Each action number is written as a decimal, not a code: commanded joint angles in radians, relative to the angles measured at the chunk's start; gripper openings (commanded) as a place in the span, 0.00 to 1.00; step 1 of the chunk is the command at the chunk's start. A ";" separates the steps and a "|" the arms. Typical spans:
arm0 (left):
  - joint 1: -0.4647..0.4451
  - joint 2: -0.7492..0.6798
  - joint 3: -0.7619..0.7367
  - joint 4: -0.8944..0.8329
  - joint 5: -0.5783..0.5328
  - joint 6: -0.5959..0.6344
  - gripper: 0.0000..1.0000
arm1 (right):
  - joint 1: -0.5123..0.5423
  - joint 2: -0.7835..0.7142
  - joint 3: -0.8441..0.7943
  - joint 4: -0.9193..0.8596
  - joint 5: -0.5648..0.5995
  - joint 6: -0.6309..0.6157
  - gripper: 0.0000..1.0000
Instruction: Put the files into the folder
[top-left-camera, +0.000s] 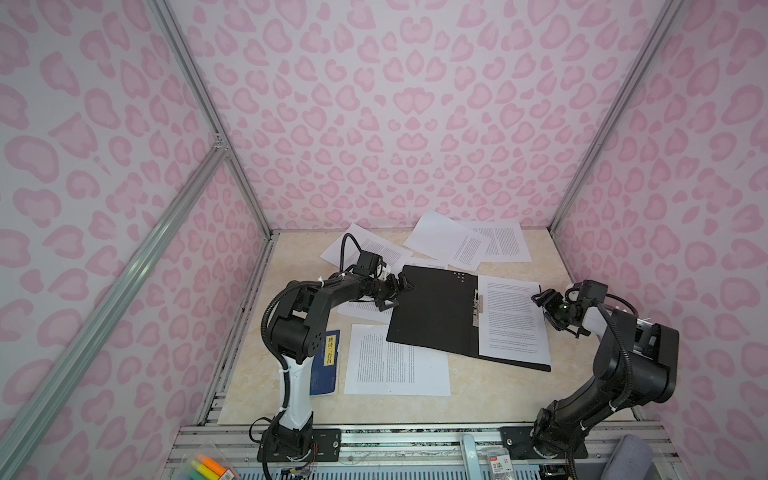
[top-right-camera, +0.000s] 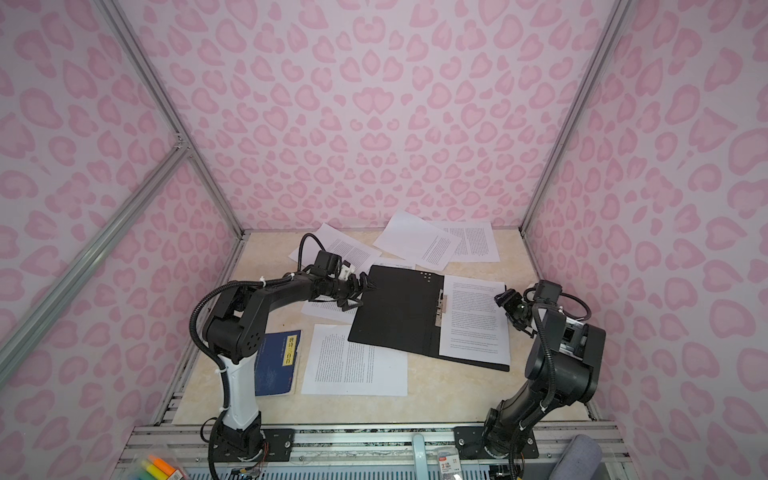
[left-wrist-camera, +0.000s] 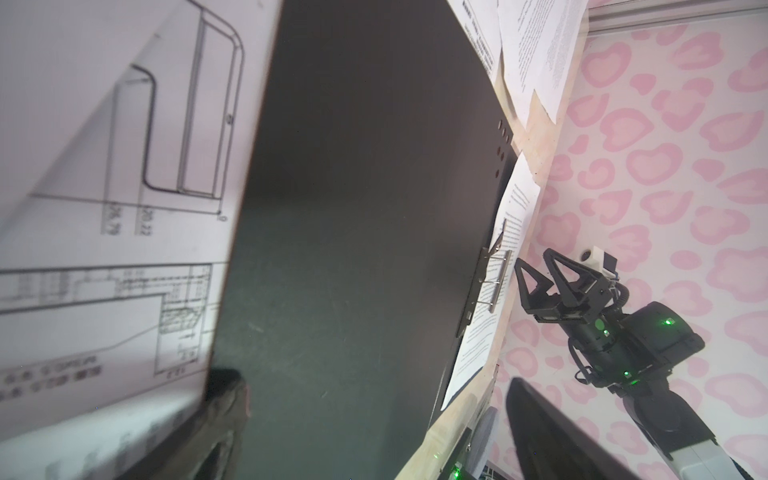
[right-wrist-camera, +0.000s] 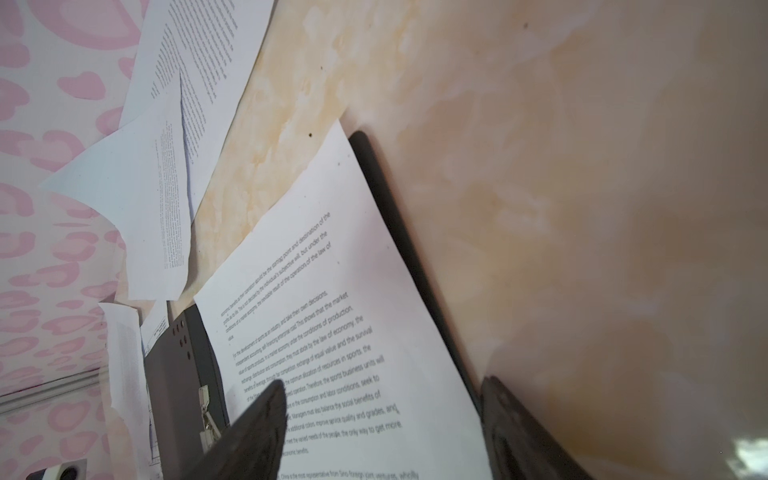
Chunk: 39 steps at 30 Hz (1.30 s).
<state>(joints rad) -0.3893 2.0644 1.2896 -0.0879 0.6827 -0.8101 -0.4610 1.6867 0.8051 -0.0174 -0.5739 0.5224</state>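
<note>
Worry: the right gripper (top-left-camera: 543, 309) could shove the filed sheet (top-left-camera: 513, 322) off the open folder (top-left-camera: 432, 318) — paper slides easily. Its jaws are spread, straddling the sheet's outer edge (nothing pinched). The left gripper (top-left-camera: 401, 296) gapes wide at the folder's opposite edge — other sheets (top-left-camera: 395, 361) lie scattered around.
</note>
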 joint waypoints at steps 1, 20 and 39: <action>-0.003 0.017 -0.025 -0.097 -0.084 0.000 0.98 | 0.020 -0.008 -0.004 -0.136 0.008 -0.007 0.73; -0.014 0.018 -0.052 -0.076 -0.084 -0.006 0.98 | 0.173 -0.073 0.082 -0.365 0.355 -0.146 0.75; -0.014 0.019 -0.061 -0.065 -0.080 -0.011 0.98 | 0.205 -0.097 0.073 -0.400 0.459 -0.175 0.77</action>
<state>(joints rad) -0.4015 2.0624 1.2434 0.0067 0.7033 -0.8177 -0.2573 1.5871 0.8860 -0.4099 -0.1127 0.3565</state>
